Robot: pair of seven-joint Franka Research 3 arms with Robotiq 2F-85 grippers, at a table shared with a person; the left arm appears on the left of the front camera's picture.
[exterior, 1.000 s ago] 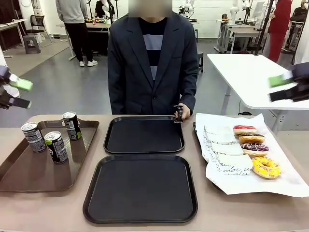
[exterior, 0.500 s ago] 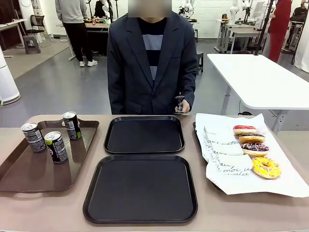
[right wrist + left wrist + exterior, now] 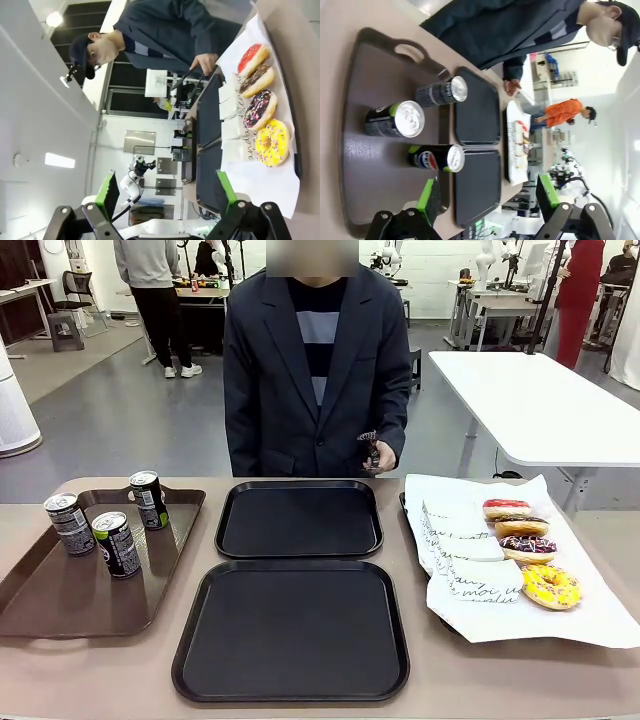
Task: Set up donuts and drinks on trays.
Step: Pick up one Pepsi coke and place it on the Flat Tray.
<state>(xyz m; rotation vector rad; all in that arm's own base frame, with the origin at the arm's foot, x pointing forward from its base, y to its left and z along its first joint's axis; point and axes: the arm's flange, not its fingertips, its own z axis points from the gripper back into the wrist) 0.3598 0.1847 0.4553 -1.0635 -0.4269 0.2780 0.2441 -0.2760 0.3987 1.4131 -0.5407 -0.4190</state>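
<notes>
We can read no word on the three drinks. The dark cans carry green and white marks, and in the left wrist view one can shows a round red, white and blue emblem. They stand upright on the brown tray at the left of the bench.

The four donuts lie in a row on white paper at the right: one red, one chocolate, one dark with sprinkles, one yellow. The paper bears black script that we cannot read with certainty. Between the two groups lie the far black tray and the near black tray.

The bench is light brown. Behind it are a grey floor and a white table.

The left end effector stands wide open off to the left of the brown tray and grips nothing. The right end effector is also open, off to the right of the donuts.

The person's hand holds a small dark object. One second ago it was at the far tray's rim; now it is raised before the jacket. The drinks, donuts and trays lie as before.
</notes>
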